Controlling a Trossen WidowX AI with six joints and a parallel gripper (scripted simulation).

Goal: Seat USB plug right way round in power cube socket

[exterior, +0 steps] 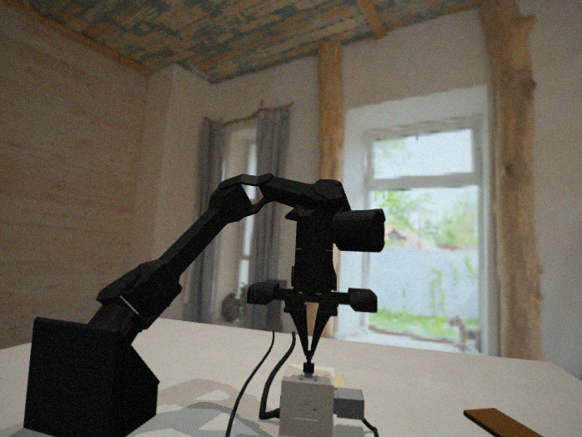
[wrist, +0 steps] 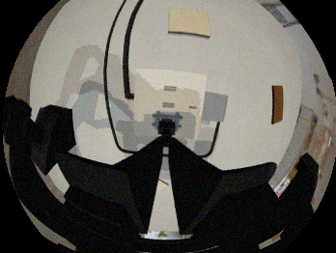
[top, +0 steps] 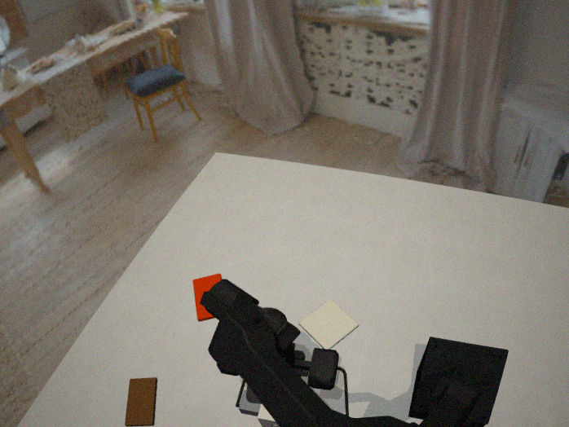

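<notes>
While daylight filled the window [exterior: 423, 225], the tool [exterior: 308, 361] gripped the USB plug [exterior: 308, 368] above the pale worktop [top: 349, 239].

The broad off-white tabletop [top: 368, 239] is looking matt and smooth; the black plastic-looking hand [exterior: 308, 355] is showing a dull finish; the pale grey boxy power cube [exterior: 305, 404] is appearing as matt plastic; the flat brown wood-like tile [top: 141, 401] is reading satin-smooth.

Orange card [top: 205, 293], cream tile [top: 328, 323], brown card [top: 141, 401].
</notes>
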